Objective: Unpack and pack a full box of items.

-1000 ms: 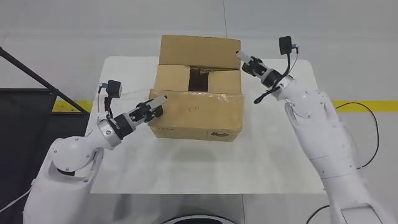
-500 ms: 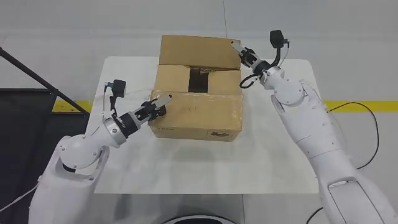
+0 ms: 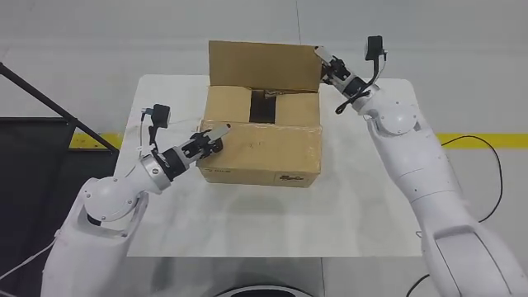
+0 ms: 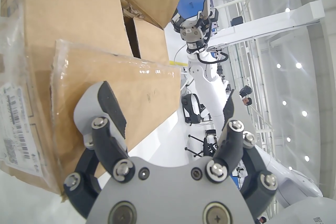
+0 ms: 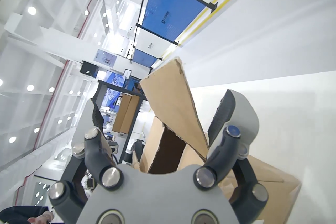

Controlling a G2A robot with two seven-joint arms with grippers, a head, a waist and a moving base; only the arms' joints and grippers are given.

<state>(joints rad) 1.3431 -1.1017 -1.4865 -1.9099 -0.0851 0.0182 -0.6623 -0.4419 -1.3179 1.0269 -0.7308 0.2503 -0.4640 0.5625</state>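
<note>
A brown cardboard box (image 3: pixel 260 172) stands mid-table. Its far flap (image 3: pixel 262 66) is tilted up, and its near flap (image 3: pixel 264 142) lies almost flat. A dark gap (image 3: pixel 264 106) between the inner flaps hides the contents. My right gripper (image 3: pixel 326 58) is open at the far flap's right corner, and that corner (image 5: pixel 170 104) sticks up between its fingers. My left gripper (image 3: pixel 213 139) is open at the near flap's left end. The taped flap (image 4: pixel 118 83) runs past one fingertip (image 4: pixel 110 104) into the gap. Beyond it is the right gripper (image 4: pixel 194 22).
The white table (image 3: pixel 355 206) has bare surface in front of the box and on both sides. A label (image 4: pixel 15 117) is on the box's side wall. A black frame (image 3: pixel 33 99) stands off the table's left edge.
My right gripper has moved from beside the box to the far flap's right corner, and the flap has tipped up a little. The left gripper has edged slightly along the near flap.
</note>
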